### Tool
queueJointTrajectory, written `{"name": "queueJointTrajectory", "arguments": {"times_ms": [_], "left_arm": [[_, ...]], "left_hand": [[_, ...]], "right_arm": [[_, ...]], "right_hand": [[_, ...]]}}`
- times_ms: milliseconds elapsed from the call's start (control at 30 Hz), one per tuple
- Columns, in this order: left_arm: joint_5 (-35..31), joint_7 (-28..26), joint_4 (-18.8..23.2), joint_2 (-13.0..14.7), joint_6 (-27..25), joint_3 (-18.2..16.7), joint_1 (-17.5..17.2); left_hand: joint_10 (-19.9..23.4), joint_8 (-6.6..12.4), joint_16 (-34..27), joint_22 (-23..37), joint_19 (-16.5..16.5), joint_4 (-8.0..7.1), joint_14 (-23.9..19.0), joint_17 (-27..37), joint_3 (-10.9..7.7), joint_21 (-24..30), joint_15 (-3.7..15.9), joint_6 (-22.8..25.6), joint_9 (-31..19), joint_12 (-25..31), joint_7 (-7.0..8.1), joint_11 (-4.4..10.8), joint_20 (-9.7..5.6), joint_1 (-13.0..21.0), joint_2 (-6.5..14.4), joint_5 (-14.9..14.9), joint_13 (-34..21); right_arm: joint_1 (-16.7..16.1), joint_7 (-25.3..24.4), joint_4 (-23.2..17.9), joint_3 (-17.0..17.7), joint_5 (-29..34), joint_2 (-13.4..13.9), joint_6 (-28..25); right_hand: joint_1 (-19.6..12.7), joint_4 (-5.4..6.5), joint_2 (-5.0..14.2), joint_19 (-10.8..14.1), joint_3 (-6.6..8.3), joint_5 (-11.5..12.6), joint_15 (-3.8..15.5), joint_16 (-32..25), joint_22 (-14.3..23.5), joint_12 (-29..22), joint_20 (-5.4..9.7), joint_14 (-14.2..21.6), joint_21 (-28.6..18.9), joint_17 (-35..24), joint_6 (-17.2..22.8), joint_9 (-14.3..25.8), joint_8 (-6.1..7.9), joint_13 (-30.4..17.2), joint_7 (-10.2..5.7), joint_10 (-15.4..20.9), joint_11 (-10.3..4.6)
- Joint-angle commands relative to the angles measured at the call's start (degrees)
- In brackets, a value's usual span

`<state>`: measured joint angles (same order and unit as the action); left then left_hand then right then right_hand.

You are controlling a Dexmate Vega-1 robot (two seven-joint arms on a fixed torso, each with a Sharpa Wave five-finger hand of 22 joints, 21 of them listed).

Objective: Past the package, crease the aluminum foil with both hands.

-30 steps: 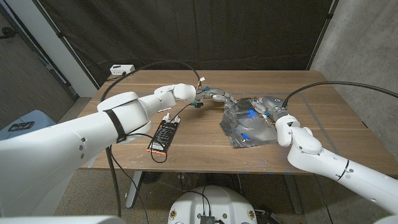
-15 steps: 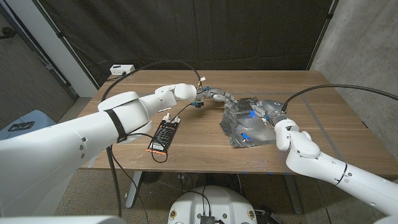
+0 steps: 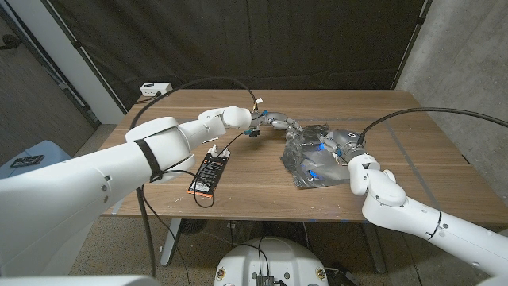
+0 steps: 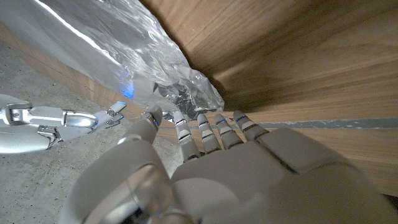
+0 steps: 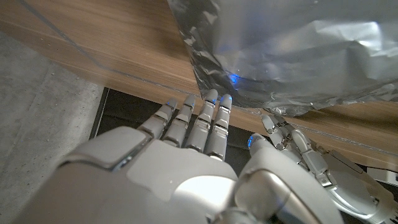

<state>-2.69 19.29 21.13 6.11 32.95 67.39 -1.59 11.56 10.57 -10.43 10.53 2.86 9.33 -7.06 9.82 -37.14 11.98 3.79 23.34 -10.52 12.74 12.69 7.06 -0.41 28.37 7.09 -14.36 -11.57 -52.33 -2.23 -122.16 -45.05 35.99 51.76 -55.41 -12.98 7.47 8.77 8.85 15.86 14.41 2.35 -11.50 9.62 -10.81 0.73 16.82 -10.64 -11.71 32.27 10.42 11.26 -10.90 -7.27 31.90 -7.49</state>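
Aluminum foil (image 3: 316,156) lying crumpled on the wooden table (image 3: 413,135), right of centre, well to the right of the black package (image 3: 208,172) — so the sheet sits past the package as seen from the left arm's side. The foil's long axis runs roughly from the near edge of the table toward the far edge. The left hand (image 3: 274,121) reaches across above the package and meets the foil's far-left corner; in the left wrist view its fingertips (image 4: 186,124) are extended and touch or nearly touch the wrinkled corner of the foil (image 4: 186,93), holding nothing that can be made out. The right hand (image 3: 340,141) lies at the foil's right side, over its far part; in the right wrist view its fingers (image 5: 205,121) are held straight and close together with their tips at the foil's edge (image 5: 249,93), and no grip on the sheet is visible. Both hands are about equally near the sheet, one on each flank, with the foil between them. Judged from this layout, the coming crease depends on the two hands pressing inward toward each other across the sheet's short axis. No containers appear on the table; a small white box (image 3: 155,88) sits at its far left corner
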Motion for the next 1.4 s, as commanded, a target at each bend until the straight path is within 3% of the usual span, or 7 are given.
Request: {"name": "queueJointTrajectory", "arguments": {"times_ms": [33, 867, 1400], "left_arm": [[0.3, 0.5, 0.0, 0.0, 0.4, -0.2, 0.0], [0.7, 2.0, 0.1, 0.5, 2.0, -1.3, -0.2], [1.0, 1.3, 0.0, 0.5, 0.0, -1.1, 0.0]], "left_hand": [[0.2, 0.04, -0.1, 0.1, 0.4, -0.01, -0.6, 0.1, 0.04, 0.1, -0.07, 0.1, -0.1, -0.1, -0.01, -0.24, 0.04, 0.1, -0.3, 0.1, -0.2], [0.2, 0.02, -0.1, 0.1, 0.4, -0.02, -0.7, 0.1, 0.08, 0.1, -0.04, 0.1, -0.1, -0.1, -0.01, -0.22, 0.05, 0.1, -0.3, 0.1, -0.2], [0.2, 0.05, -0.1, 0.1, 0.4, -0.03, -0.7, 0.1, 0.07, 0.1, -0.09, 0.2, -0.1, -0.1, -0.02, -0.11, -0.01, 0.1, -0.2, 0.1, -0.2]], "right_arm": [[-0.1, -1.5, 2.9, -1.4, -1.2, -1.5, 0.5], [0.0, -6.4, 8.8, -1.4, -4.8, -4.1, 4.9], [0.0, -6.9, 3.5, -0.4, -2.0, -1.1, 4.6]], "right_hand": [[-0.8, -0.23, -0.01, -0.2, 0.58, 0.2, 1.04, -0.2, 0.0, -0.3, -0.15, -0.1, 0.0, -0.1, 0.6, 0.1, 0.38, 0.0, 0.23, 0.8, 0.06], [-1.1, -0.54, 0.02, 0.4, 1.21, 0.2, 1.61, -0.5, 0.0, -0.3, 0.3, 0.7, -0.3, 0.1, 0.9, 0.1, 0.38, 0.0, 0.17, 1.2, 0.05], [-1.2, -0.66, 0.02, 0.6, 1.63, 0.1, 1.59, -0.5, 0.0, -0.3, 0.26, 0.7, -0.3, 0.3, 1.0, 0.1, 0.31, 0.0, 0.08, 1.2, -0.01]]}}
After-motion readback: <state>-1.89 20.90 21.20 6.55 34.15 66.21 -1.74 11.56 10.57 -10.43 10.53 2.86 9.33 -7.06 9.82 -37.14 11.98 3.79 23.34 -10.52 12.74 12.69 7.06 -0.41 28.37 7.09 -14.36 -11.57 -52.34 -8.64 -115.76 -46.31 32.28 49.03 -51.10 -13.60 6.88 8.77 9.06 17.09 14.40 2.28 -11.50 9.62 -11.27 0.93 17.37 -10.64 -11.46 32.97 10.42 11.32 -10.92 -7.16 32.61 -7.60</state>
